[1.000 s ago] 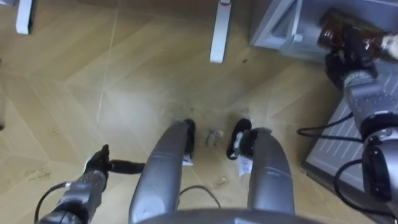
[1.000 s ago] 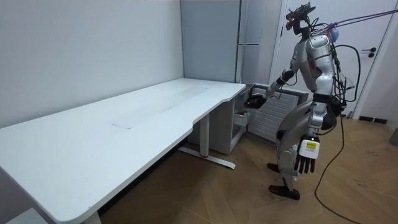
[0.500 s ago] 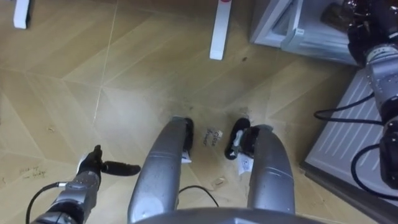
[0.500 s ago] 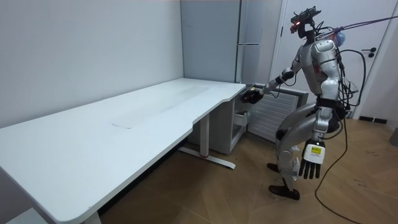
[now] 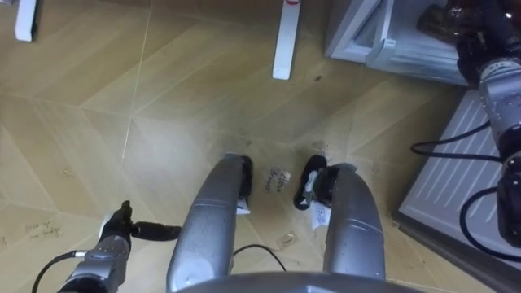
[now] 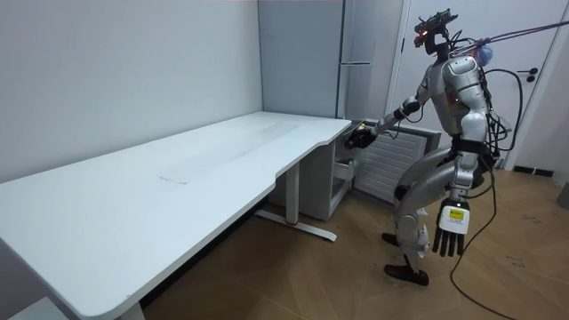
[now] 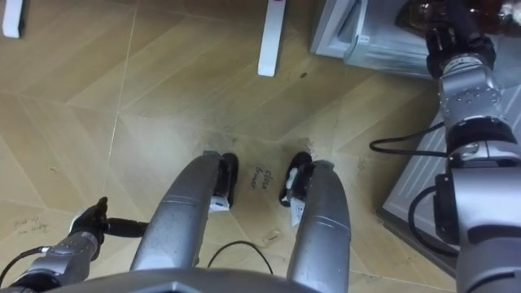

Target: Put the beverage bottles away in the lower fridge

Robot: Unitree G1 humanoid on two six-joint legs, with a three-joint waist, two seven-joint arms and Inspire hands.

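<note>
My right hand (image 5: 479, 34) is stretched forward at the top right, shut on a brown drink bottle (image 5: 434, 18). The bottle is held at the opening of the grey lower fridge (image 5: 359, 29). In the room view the same hand and bottle (image 6: 359, 138) reach out past the desk corner toward the tall grey fridge (image 6: 357, 53). The left hand (image 5: 120, 234) hangs low beside my left leg, fingers straight and holding nothing; its back shows in the room view (image 6: 450, 238). I stand upright on the wooden floor, facing the fridge.
The fridge's ribbed white door panel (image 5: 456, 183) lies open to my right. A white desk (image 6: 204, 169) stretches to the room view's left, and one of its legs (image 5: 284, 45) stands ahead of my feet. The fridge's open lower part shows beyond the desk's edge.
The right arm has stretched farther forward, carrying the bottle up to the fridge opening. The left hand has barely moved beside the leg.
</note>
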